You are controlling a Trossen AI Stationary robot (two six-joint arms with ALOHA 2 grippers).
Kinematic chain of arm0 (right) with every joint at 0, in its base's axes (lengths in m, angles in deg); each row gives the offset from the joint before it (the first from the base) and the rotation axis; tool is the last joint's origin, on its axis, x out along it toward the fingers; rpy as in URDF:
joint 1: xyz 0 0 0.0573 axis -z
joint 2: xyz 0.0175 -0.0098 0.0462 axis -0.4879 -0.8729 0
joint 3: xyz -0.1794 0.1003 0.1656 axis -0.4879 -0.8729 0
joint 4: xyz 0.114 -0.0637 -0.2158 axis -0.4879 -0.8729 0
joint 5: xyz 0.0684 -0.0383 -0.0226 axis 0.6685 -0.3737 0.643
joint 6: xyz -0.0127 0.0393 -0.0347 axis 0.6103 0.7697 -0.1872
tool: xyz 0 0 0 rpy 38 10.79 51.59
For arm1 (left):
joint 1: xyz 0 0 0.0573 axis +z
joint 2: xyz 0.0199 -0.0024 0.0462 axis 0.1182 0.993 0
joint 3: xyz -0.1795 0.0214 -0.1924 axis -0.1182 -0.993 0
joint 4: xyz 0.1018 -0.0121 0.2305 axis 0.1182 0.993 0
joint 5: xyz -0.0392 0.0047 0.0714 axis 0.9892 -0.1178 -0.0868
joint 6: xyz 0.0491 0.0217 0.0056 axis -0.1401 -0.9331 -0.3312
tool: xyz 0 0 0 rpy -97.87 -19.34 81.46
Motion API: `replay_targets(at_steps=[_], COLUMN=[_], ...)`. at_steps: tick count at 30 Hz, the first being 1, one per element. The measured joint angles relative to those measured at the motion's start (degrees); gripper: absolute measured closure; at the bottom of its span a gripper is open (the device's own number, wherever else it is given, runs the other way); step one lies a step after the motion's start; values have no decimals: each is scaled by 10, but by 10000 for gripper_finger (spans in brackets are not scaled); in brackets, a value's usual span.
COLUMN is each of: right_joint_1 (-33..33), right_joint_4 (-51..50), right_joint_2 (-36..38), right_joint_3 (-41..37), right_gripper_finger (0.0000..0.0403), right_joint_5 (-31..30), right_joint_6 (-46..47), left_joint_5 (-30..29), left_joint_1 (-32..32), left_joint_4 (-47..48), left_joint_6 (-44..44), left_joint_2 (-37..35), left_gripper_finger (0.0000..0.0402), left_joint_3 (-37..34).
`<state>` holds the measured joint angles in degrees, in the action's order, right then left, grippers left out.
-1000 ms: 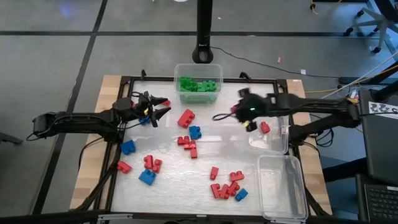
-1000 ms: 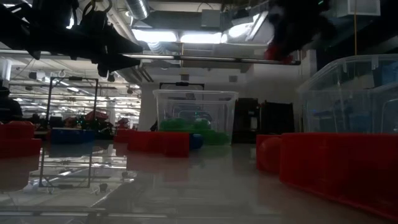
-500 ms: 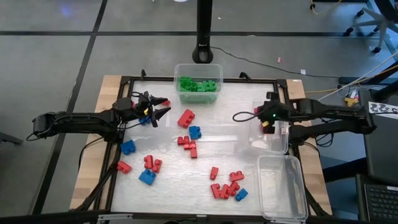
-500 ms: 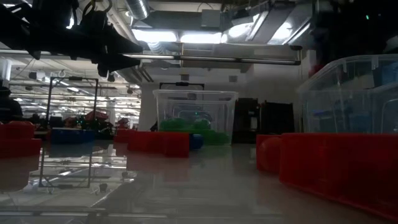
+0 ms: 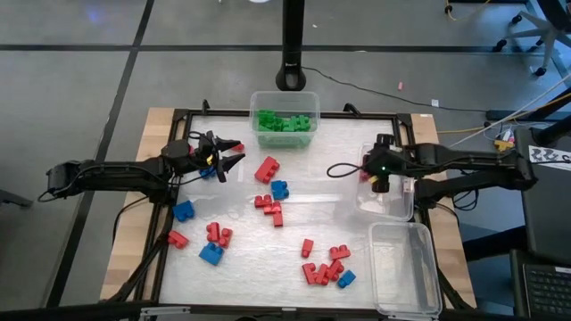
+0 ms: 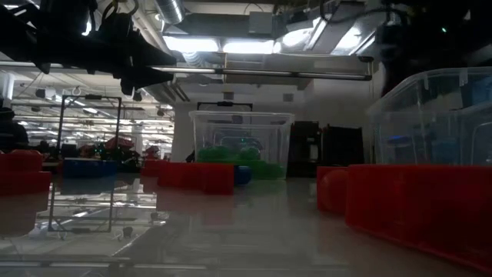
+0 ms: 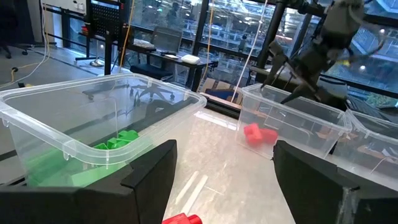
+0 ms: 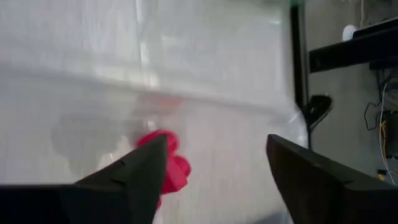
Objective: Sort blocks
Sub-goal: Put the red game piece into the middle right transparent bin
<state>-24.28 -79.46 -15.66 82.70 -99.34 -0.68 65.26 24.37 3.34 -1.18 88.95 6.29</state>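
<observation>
Right gripper (image 5: 382, 175) over the clear tub (image 5: 398, 210) at the table's right edge, fingers (image 8: 140, 180) spread, nothing held. Red brick (image 8: 165, 167) directly below, inside that tub. Left gripper (image 5: 228, 153) hovering at table's left, fingers wide apart, empty. Green bricks (image 5: 285, 122) in far tub (image 5: 284, 96). Red and blue bricks (image 5: 269, 192) scattered across the table (image 5: 330, 134).

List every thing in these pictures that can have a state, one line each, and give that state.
Left gripper: open, empty, above the table.
Right gripper: open, over the clear plastic tub at the right edge.
Clear plastic tub at the right edge: holds a red studded brick.
Clear tub at the far edge: holds green bricks.
Nearest clear tub: looks empty.
</observation>
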Motion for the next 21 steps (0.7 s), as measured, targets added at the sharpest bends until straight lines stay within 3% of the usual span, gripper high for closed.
replay_targets(at_steps=[5, 10, 17, 21], right_joint_1=[0, -1, -5, -26], right_joint_4=[94, 285, 459, 549], right_joint_2=[-19, -63, -216, -315], right_joint_3=[41, 32, 30, 30], right_gripper_finger=[78, 64, 68, 68], right_joint_5=[40, 148, 260, 277], right_joint_6=[-23, -87, -132, -152], left_joint_5=[0, 0, 0, 0], left_joint_1=[0, 0, 0, -4], left_joint_4=[0, 0, 0, 4], left_joint_6=[0, 0, 0, -4], left_joint_2=[0, 0, 0, 0], left_gripper_finger=[150, 150, 150, 150], left_joint_3=[0, 0, 0, 0])
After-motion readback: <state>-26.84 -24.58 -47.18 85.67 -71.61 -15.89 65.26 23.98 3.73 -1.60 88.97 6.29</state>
